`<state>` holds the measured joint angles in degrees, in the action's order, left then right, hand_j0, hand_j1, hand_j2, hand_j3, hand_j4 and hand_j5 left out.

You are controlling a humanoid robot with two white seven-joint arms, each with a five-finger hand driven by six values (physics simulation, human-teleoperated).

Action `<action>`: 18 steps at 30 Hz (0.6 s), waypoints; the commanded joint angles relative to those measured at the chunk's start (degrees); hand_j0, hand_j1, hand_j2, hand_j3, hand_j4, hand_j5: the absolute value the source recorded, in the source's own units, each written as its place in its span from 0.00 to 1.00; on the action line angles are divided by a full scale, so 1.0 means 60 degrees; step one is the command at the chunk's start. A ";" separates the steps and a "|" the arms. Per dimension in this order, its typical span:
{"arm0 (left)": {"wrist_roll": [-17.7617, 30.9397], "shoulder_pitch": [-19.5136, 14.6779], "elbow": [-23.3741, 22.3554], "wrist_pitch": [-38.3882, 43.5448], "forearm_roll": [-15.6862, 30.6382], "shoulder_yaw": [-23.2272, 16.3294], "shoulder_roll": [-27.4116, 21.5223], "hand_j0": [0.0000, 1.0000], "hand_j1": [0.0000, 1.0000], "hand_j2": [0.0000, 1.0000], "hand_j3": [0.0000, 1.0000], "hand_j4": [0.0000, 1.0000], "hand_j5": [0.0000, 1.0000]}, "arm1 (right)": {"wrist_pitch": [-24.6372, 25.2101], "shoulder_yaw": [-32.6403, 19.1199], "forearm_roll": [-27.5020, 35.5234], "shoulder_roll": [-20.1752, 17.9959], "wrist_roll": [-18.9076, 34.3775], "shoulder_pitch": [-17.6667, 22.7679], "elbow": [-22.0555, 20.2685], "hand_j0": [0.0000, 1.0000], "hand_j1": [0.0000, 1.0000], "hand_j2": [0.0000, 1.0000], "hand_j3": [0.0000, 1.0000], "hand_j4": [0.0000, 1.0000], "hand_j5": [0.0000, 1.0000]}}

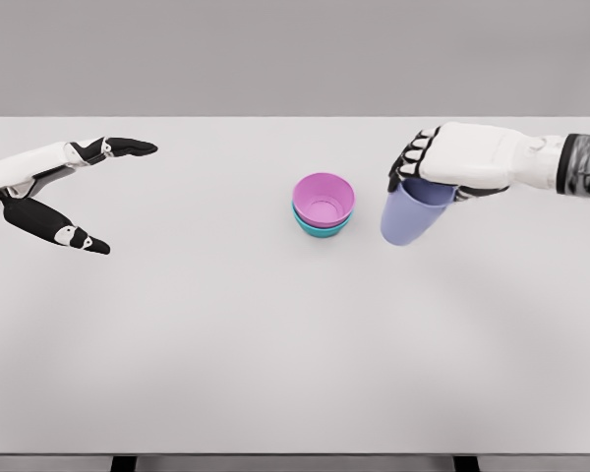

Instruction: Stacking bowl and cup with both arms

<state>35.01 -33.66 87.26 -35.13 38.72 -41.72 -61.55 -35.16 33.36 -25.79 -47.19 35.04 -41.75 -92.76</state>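
White and black, the left hand [64, 192] comes in at the left edge of the pale grey tabletop [226, 344], its fingers [128, 147] spread wide and straight with the thumb splayed well below them, holding nothing. Near the middle of the tabletop, well apart from that hand, a pink bowl [324, 200] sits nested in a teal bowl [321, 230], of which only the lower rim and side show beneath it. Just to the right of the stacked bowls, not touching them, is a lavender cup [411, 216], tilted with its base toward the lower left. The right hand [452, 162] reaches in from the right edge and grips the cup from above, dark fingertips curled over its upper part.
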 commanded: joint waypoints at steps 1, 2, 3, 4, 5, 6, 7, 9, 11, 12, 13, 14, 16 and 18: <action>-0.0002 0.0000 0.0002 0.0022 0.0079 0.0010 -0.0011 1.00 1.00 1.00 1.00 1.00 1.00 | 0.0027 -0.0009 0.0050 0.0233 -0.0006 -0.0015 0.0079 0.69 0.69 0.69 0.69 0.69 0.69; -0.0002 0.0000 0.0002 0.0022 0.0079 0.0010 -0.0011 1.00 1.00 1.00 1.00 1.00 1.00 | 0.0027 -0.0009 0.0050 0.0350 -0.0006 -0.0132 0.0138 0.69 0.69 0.69 0.69 0.69 0.69; -0.0002 0.0000 0.0002 0.0022 0.0079 0.0010 -0.0011 1.00 1.00 1.00 1.00 1.00 1.00 | 0.0027 -0.0009 0.0064 0.0438 -0.0006 -0.0147 0.0182 0.69 0.69 0.69 0.69 0.69 0.69; -0.0002 0.0000 0.0002 0.0022 0.0079 0.0010 -0.0011 1.00 1.00 1.00 1.00 1.00 1.00 | 0.0027 -0.0009 0.0079 0.0453 -0.0006 -0.0205 0.0182 0.69 0.69 0.69 0.69 0.69 0.69; -0.0002 0.0000 0.0002 0.0022 0.0079 0.0010 -0.0011 1.00 1.00 1.00 1.00 1.00 1.00 | 0.0027 -0.0009 0.0079 0.0467 -0.0006 -0.0220 0.0182 0.69 0.69 0.69 0.69 0.69 0.69; -0.0002 0.0000 0.0002 0.0022 0.0079 0.0010 -0.0011 1.00 1.00 1.00 1.00 1.00 1.00 | 0.0027 -0.0009 0.0079 0.0482 -0.0006 -0.0264 0.0182 0.69 0.69 0.69 0.69 0.69 0.69; -0.0002 0.0000 0.0002 0.0022 0.0079 0.0010 -0.0011 1.00 1.00 1.00 1.00 1.00 1.00 | 0.0027 -0.0009 0.0094 0.0540 -0.0006 -0.0293 0.0226 0.69 0.69 0.69 0.69 0.69 0.69; -0.0002 0.0000 0.0002 0.0022 0.0079 0.0010 -0.0011 1.00 1.00 1.00 1.00 1.00 1.00 | 0.0027 -0.0009 0.0094 0.0584 -0.0006 -0.0308 0.0255 0.69 0.69 0.69 0.69 0.69 0.69; -0.0002 0.0000 0.0002 0.0022 0.0079 0.0010 -0.0011 1.00 1.00 1.00 1.00 1.00 1.00 | 0.0027 -0.0023 0.0094 0.0584 -0.0006 -0.0381 0.0255 0.69 0.69 0.69 0.69 0.69 0.69; -0.0002 0.0000 0.0002 0.0022 0.0079 0.0010 -0.0011 1.00 1.00 1.00 1.00 1.00 1.00 | 0.0027 -0.0023 0.0094 0.0599 -0.0006 -0.0425 0.0255 0.69 0.69 0.69 0.69 0.69 0.69; -0.0002 0.0000 -0.0027 0.0022 0.0079 0.0010 -0.0025 1.00 1.00 1.00 1.00 1.00 1.00 | 0.0027 -0.0038 0.0094 0.0672 -0.0006 -0.0469 0.0255 0.69 0.69 0.69 0.69 0.69 0.69; -0.0002 0.0000 -0.0042 0.0022 0.0079 0.0010 -0.0025 1.00 1.00 1.00 1.00 1.00 1.00 | 0.0027 -0.0067 0.0094 0.0745 -0.0006 -0.0484 0.0269 0.68 0.68 0.68 0.68 0.68 0.68; -0.0002 0.0000 -0.0042 0.0022 0.0065 0.0010 -0.0025 1.00 1.00 1.00 1.00 1.00 1.00 | 0.0027 -0.0082 0.0094 0.0775 -0.0006 -0.0498 0.0255 0.68 0.68 0.68 0.68 0.68 0.68; -0.0002 0.0000 -0.0042 0.0022 0.0079 0.0010 -0.0011 1.00 1.00 1.00 1.00 1.00 1.00 | 0.0027 -0.0082 0.0211 0.0789 -0.0006 -0.0557 0.0255 0.68 0.68 0.68 0.68 0.68 0.68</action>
<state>35.01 -33.66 87.03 -35.13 38.71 -41.71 -61.60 -35.16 32.97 -25.22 -42.65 35.02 -45.09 -91.24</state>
